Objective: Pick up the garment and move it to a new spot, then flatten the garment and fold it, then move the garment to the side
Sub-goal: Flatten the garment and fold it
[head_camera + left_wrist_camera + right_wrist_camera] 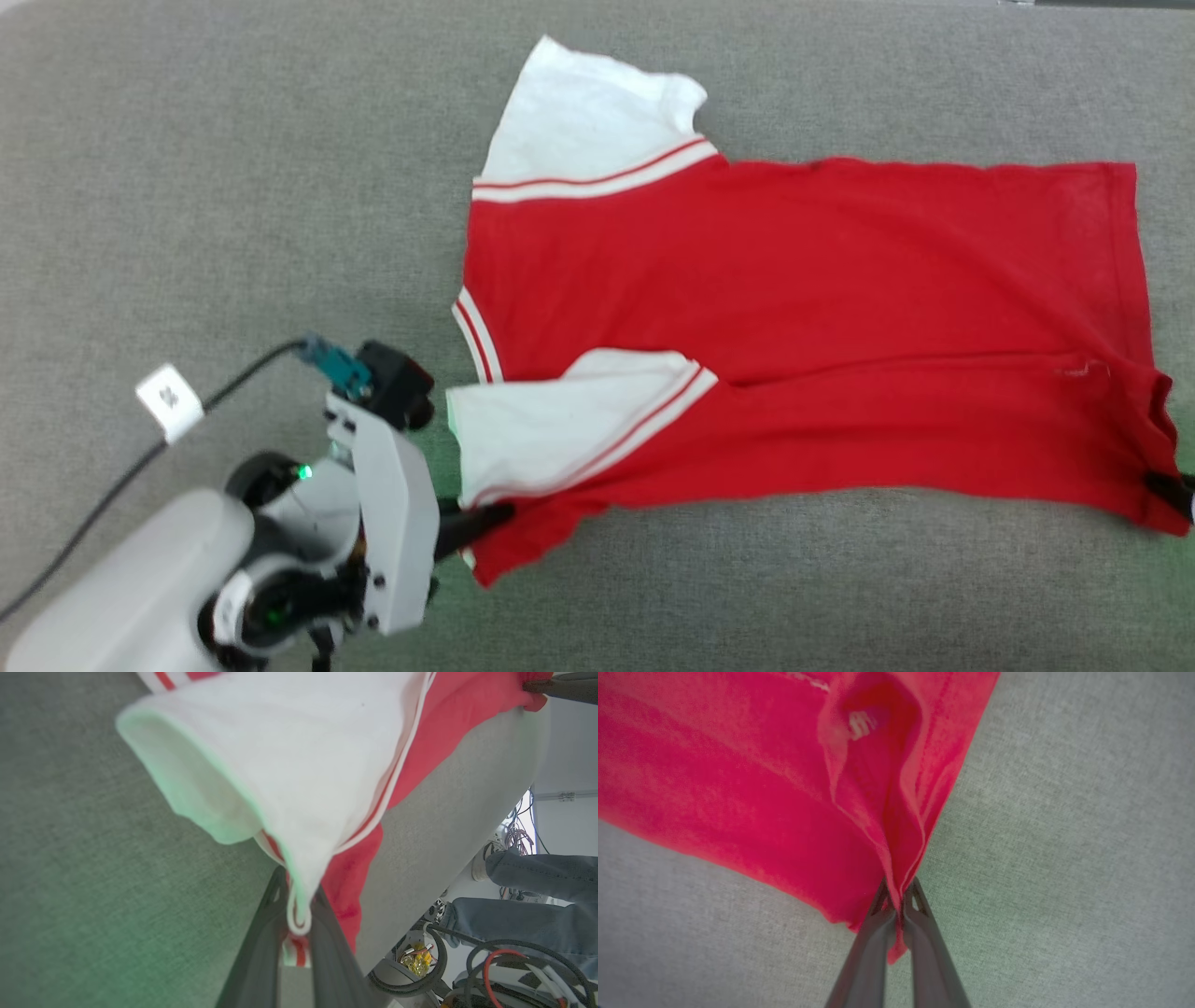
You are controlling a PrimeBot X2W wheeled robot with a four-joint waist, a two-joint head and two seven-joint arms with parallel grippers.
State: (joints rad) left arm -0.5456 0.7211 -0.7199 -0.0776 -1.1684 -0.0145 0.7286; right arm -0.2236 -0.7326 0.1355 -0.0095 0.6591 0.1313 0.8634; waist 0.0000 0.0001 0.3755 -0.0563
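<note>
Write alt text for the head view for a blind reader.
A red jersey with white sleeves lies spread on a grey fabric surface. The left gripper pinches its near edge by a sleeve; the right gripper pinches its near hem corner.

Left arm (140,588) sat at lower left, wrist (387,504) tilted. Left gripper (490,521) pointed right, fingers (261,952) clamped on the garment (794,280). Right gripper (1169,487) was barely visible at the right edge of the head view, pointing steeply down. In the right wrist view its fingers (873,947) were pinched tight on fabric.
</note>
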